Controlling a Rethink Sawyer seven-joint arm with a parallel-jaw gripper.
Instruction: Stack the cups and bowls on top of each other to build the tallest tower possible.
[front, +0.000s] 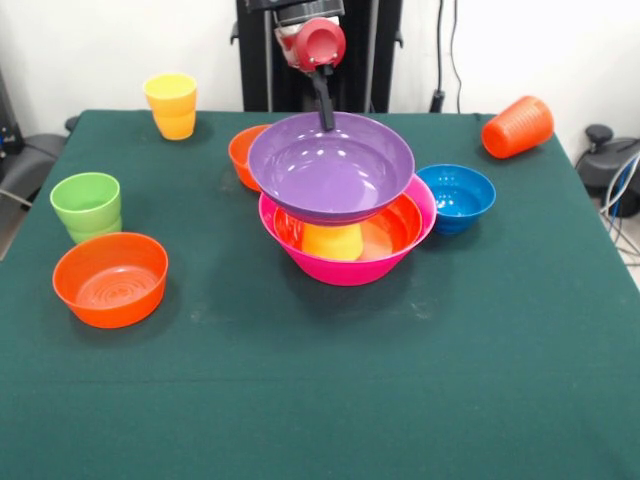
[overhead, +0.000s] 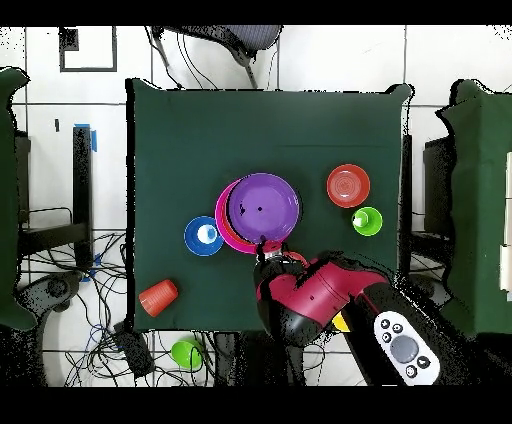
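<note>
Front and overhead views of a green surface (front: 330, 400) carrying the stacking set. At centre stands the tower (front: 345, 215): the largest pink bowl (front: 350, 265) forms the base, a large orange bowl (front: 395, 230) sits inside it, a yellow cup (front: 332, 241) stands mouth-down within that, and a purple bowl (front: 330, 165) is held in the air above, tilted slightly, its far rim higher than its near rim.

The arm descends from the top of the front view, and the fingers (front: 326, 112) meet the far rim of the purple bowl. They appear as a single dark bar at that rim, apparently closed on it; in the overhead view the fingers (overhead: 266, 246) lie at the bowl's edge nearest the robot's base. The whole tower thus lies directly below and in front of the fingers, toward the camera in the front view.

Surrounding items in the front view:
- A small blue bowl (front: 456, 197) sits just beside the tower on the right.
- A small orange bowl (front: 243, 155) is partly hidden behind the tower's left side.
- A second small orange bowl (front: 110, 279) stands near the left edge.
- A green cup (front: 86, 206) stands upright just behind that second bowl.
- A second yellow cup (front: 172, 105) stands upright at far left.
- An orange cup (front: 517, 127) lies on its side at far right.
</note>
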